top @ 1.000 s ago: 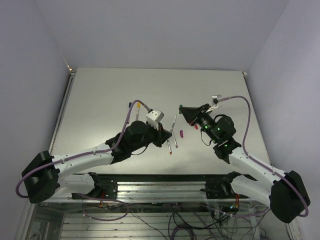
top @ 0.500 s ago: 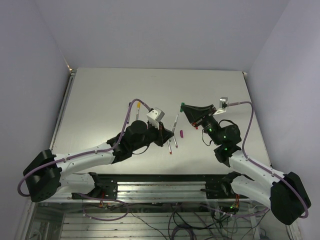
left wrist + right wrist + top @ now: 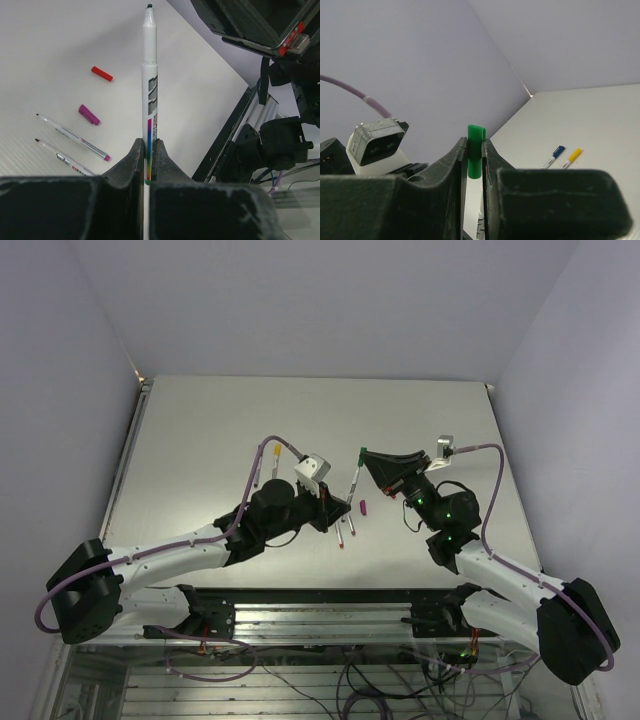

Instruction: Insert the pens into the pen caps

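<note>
My left gripper [image 3: 148, 146] is shut on a grey-white pen [image 3: 149, 75] and holds it upright, tip up. In the top view this pen [image 3: 353, 483] slants up from the left gripper [image 3: 338, 506] toward my right gripper [image 3: 366, 454]. The right gripper [image 3: 475, 146] is shut on the green cap [image 3: 475, 150], and the pen's white end [image 3: 481, 220] shows just below the cap. A red cap [image 3: 102, 73] and a magenta cap [image 3: 89, 114] lie on the table. Two uncapped pens [image 3: 72, 137] [image 3: 59, 156] lie beside them.
A blue-capped pen [image 3: 553, 156] and a yellow-capped pen [image 3: 570, 157] lie side by side farther back on the table; the yellow one shows in the top view [image 3: 274, 454]. Purple cables loop over both arms. The table's metal rail [image 3: 330, 605] runs along the near edge.
The right gripper has turned and moved up with the green cap. The left gripper has held the pen nearly still, and its tip now sits close under the cap.
</note>
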